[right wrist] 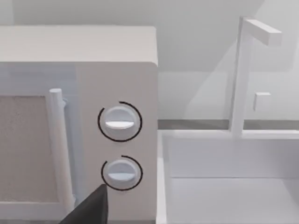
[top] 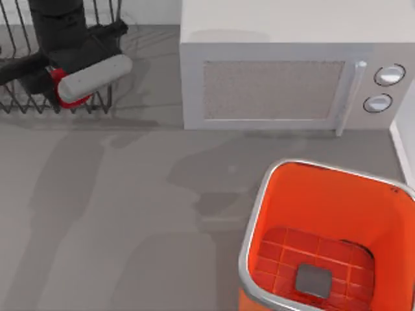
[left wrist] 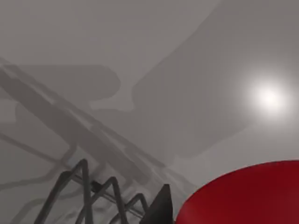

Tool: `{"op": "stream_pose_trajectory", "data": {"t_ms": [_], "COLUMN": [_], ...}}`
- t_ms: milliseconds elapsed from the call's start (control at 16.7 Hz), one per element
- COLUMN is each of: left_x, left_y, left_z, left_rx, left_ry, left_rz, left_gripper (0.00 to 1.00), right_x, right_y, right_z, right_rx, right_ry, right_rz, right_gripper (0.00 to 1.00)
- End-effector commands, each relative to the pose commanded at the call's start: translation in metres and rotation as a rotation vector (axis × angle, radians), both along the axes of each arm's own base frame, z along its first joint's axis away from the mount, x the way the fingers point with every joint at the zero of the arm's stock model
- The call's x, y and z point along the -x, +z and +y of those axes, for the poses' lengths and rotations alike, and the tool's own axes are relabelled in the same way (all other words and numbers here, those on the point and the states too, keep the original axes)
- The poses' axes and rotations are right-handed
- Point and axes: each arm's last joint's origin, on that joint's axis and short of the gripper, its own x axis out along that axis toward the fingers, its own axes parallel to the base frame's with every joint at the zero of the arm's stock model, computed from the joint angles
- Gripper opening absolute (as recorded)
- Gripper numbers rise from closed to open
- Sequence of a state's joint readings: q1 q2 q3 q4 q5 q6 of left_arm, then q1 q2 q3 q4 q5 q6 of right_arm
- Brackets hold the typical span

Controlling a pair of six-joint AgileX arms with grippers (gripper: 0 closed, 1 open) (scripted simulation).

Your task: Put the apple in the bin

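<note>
The apple [top: 67,96] is a glossy red fruit at the back left, over a black wire rack [top: 26,103] and partly hidden under my left arm. My left gripper [top: 61,78] is right at the apple. In the left wrist view the apple [left wrist: 243,198] looms large and close, beside a dark edge of the gripper. The bin [top: 262,194] is a large orange-red square container with a silver rim, standing at the front right with a gridded floor and a grey square in it. My right gripper [right wrist: 91,210] faces the microwave's knobs.
A grey-white microwave [top: 272,84] stands at the back, to the right of the rack and behind the bin. In the right wrist view a white basin with an upright post [right wrist: 238,79] lies to its right. Bare grey table [top: 130,214] spans the front left and middle.
</note>
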State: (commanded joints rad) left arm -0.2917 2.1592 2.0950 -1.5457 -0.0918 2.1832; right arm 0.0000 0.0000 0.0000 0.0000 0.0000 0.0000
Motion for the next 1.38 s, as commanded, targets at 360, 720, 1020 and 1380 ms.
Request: {"op": "stream_pose_trajectory", "data": {"t_ms": [360, 720, 1020, 1380], "left_x": [0.065, 0.179, 0.229, 0.226], "left_y": [-0.004, 0.001, 0.005, 0.005], "left_z": [-0.171, -0.281, -0.309, -0.307], "left_rx": [-0.018, -0.06, -0.089, -0.096], "left_ry": [-1.159, -2.024, -2.295, -2.284], "left_rz": [0.112, 0.152, 0.147, 0.141], "left_gripper": [0.0, 0.0, 0.0, 0.0], "right_x": [0.0, 0.0, 0.0, 0.0], "right_y": [0.0, 0.0, 0.0, 0.0], "right_z": [0.0, 0.0, 0.0, 0.0], "right_rx": [0.0, 0.0, 0.0, 0.0], "right_ry": [0.0, 0.0, 0.0, 0.0], "right_rz": [0.0, 0.0, 0.0, 0.0], "right_gripper": [1.0, 1.0, 1.0, 1.0]}}
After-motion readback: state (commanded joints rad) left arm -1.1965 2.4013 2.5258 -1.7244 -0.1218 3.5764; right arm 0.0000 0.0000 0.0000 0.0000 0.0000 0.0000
